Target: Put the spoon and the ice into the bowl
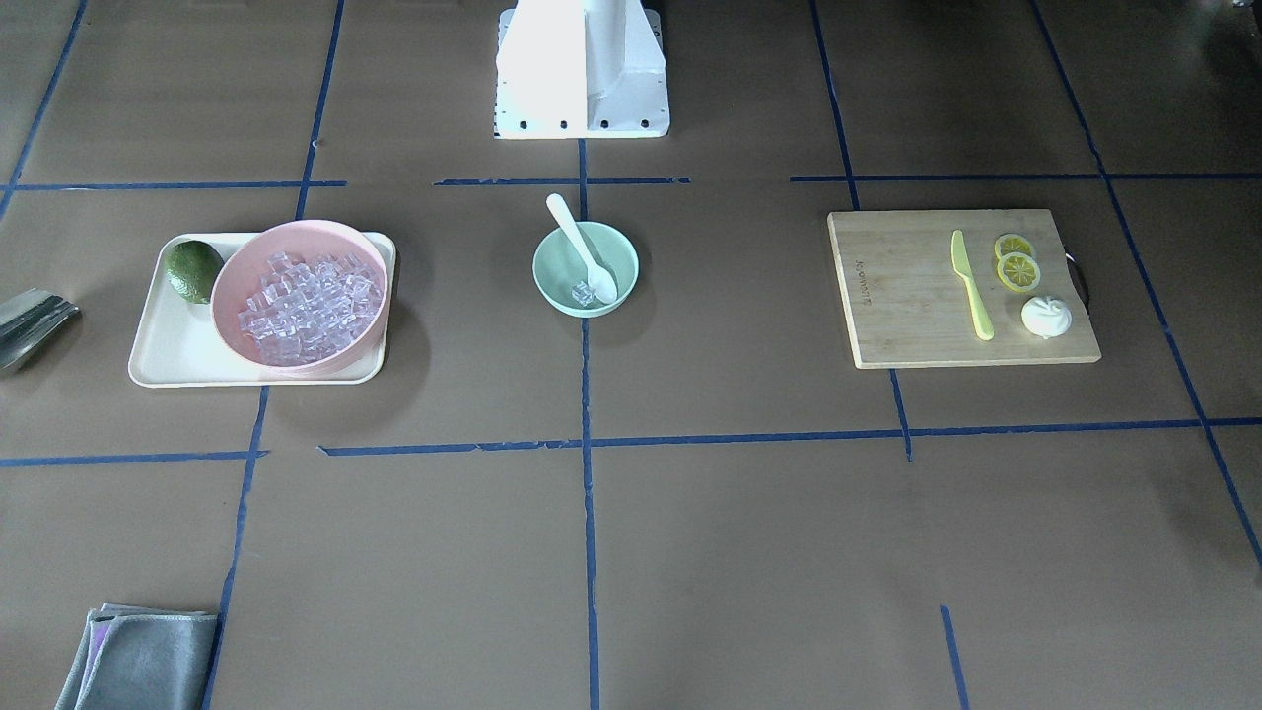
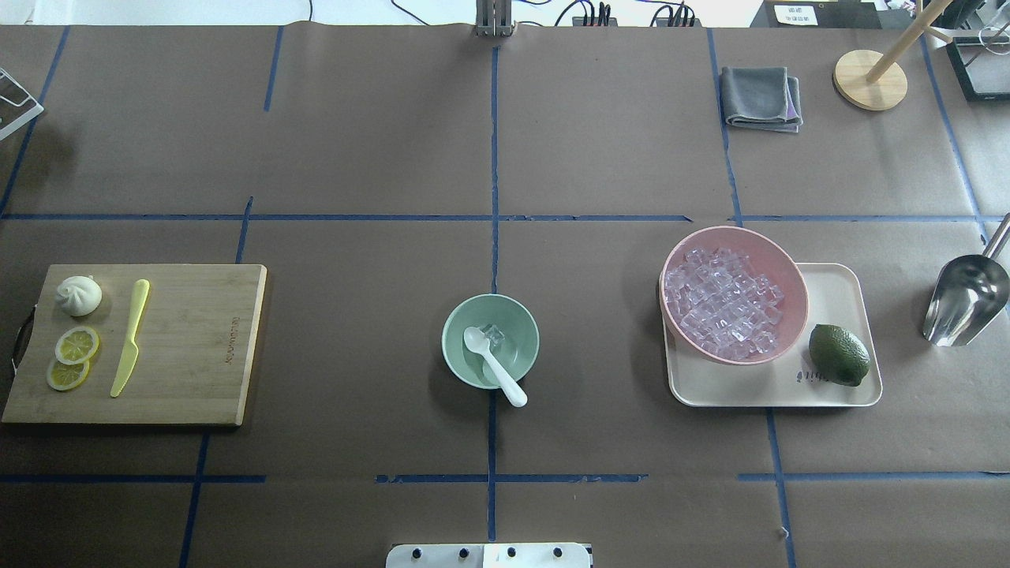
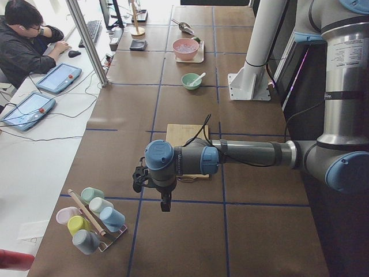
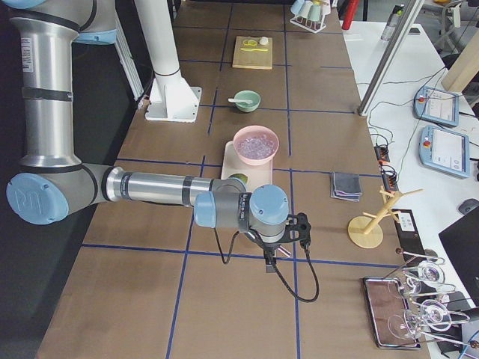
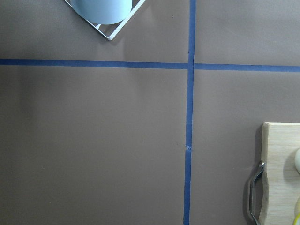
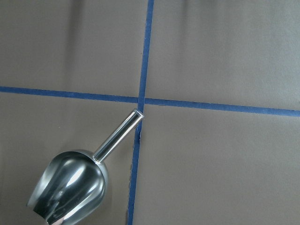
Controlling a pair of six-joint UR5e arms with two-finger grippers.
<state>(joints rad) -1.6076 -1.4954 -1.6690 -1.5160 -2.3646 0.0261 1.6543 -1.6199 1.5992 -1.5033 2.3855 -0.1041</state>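
The mint-green bowl (image 2: 455, 347) stands at the table's middle. The white spoon (image 2: 494, 365) lies in it, scoop down inside, handle leaning over the rim toward the robot. One clear ice cube (image 2: 493, 336) lies in the bowl beside the scoop. All three also show in the front view: bowl (image 1: 548, 281), spoon (image 1: 584, 248), ice (image 1: 583, 293). My left gripper (image 3: 137, 178) hangs far off past the cutting board. My right gripper (image 4: 304, 226) hangs far off past the tray. Neither wrist view shows fingers, so I cannot tell whether either is open or shut.
A pink bowl (image 2: 794, 278) heaped with ice cubes (image 2: 722, 304) and a lime (image 2: 838, 354) sit on a cream tray (image 2: 836, 284). A metal scoop (image 2: 964, 300) lies right of it. A cutting board (image 2: 197, 339) holds a yellow-green knife (image 2: 130, 338), lemon slices and a bun.
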